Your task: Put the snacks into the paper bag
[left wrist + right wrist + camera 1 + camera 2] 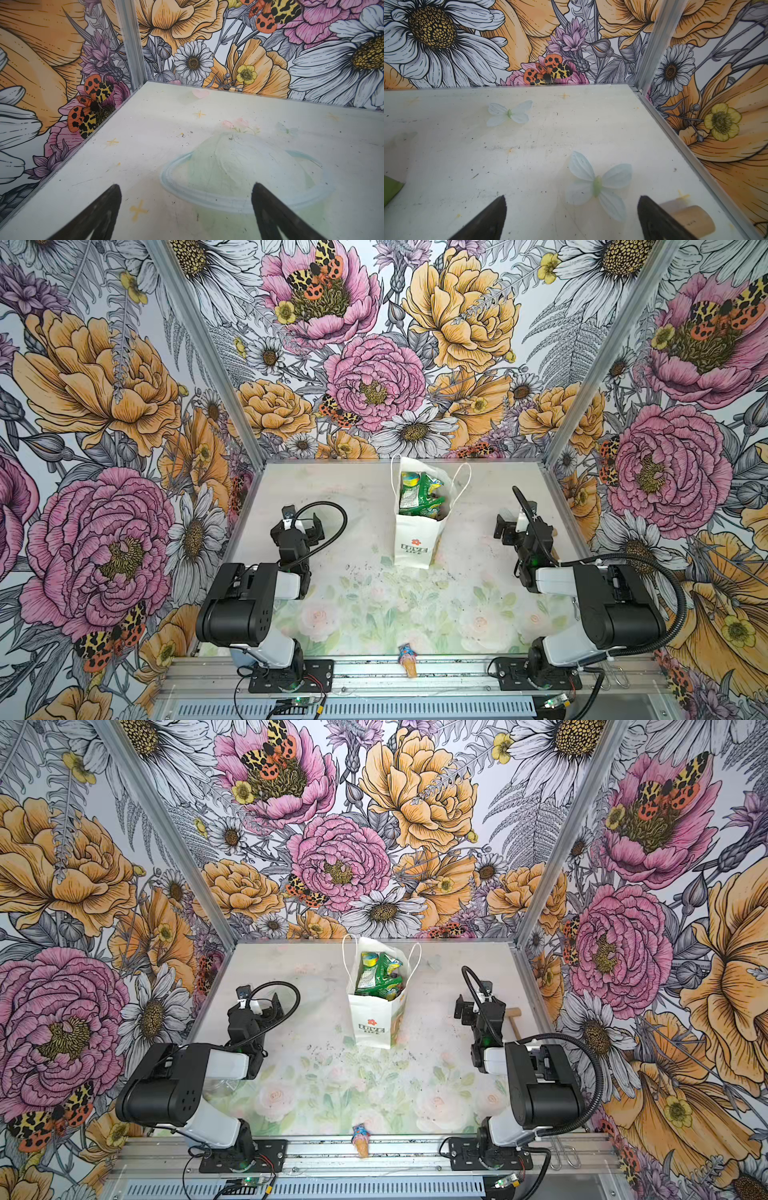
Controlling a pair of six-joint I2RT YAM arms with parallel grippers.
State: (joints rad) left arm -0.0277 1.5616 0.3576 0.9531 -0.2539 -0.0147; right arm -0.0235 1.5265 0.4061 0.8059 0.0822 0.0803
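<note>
Black fingers (99, 214) of the left gripper (186, 187) are spread wide with nothing between them, only bare table (145, 128) below. The right gripper (572, 198) is likewise wide apart and empty, with a wooden mallet (687, 218) just beside one finger. In both top views the two grippers flank the paper bag (417, 539), each well apart from it. The bag stands upright mid-table toward the back wall, long axis vertical, mouth up, printed face toward the arm bases, cord handles splayed to either side. The snacks (419, 493) sit jumbled inside, green packets uppermost; what lies beneath cannot be made out. No packet is loose on the table, only the mallet, and the cone trinket (408, 659) at the front rail. Judgement: packing looks finished. Best now to hold both arms clear of the handles, avoid nudging the light bag, and leave the trinket alone.
</note>
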